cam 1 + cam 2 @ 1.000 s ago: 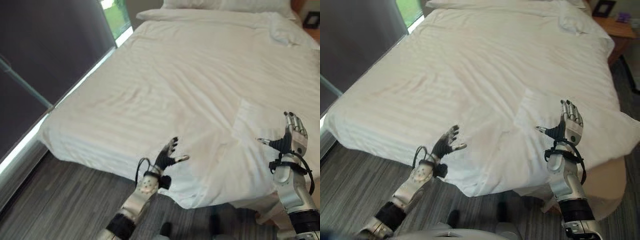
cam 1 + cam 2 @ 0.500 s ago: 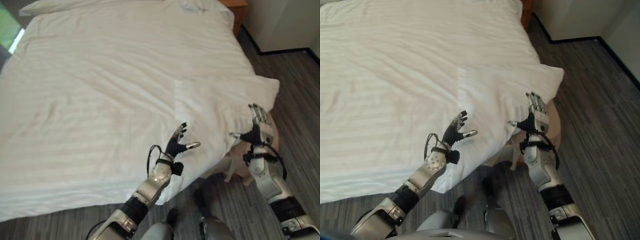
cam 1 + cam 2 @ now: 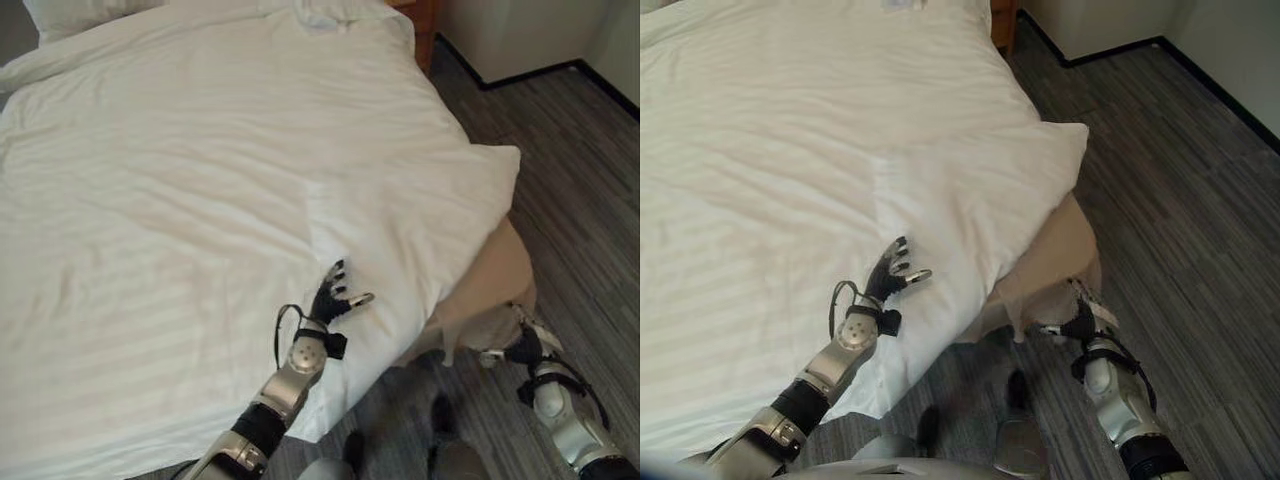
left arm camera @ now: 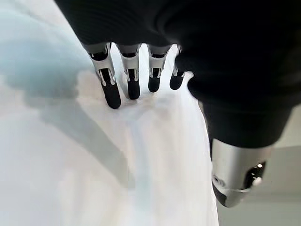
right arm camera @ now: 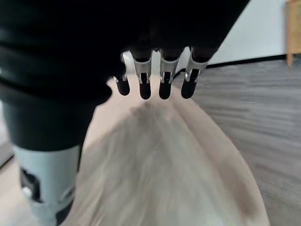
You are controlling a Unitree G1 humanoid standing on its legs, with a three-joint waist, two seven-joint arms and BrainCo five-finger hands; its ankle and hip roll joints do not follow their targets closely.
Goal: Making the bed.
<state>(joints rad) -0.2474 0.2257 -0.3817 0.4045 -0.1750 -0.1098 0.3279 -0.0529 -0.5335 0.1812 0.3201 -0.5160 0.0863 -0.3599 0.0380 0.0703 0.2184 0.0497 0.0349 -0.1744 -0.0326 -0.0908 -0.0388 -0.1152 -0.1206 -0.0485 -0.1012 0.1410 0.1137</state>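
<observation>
While the white duvet (image 3: 220,170) lies mostly smooth over the bed, its near corner sits bunched, baring the beige base (image 3: 1060,262); left hand (image 3: 330,298) spread above it, right hand (image 3: 1083,318) spread beside the base

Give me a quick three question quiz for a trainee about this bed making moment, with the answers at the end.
1. True or false: the left hand grips a fold of the white duvet.
2. Which is nearer the beige bed base? A. left hand B. right hand
3. Fill in: the duvet's corner overhangs the base, and beside it is grey ____.

Key:
1. False; its fingers are straight over the cloth.
2. B.
3. Flooring.
</observation>
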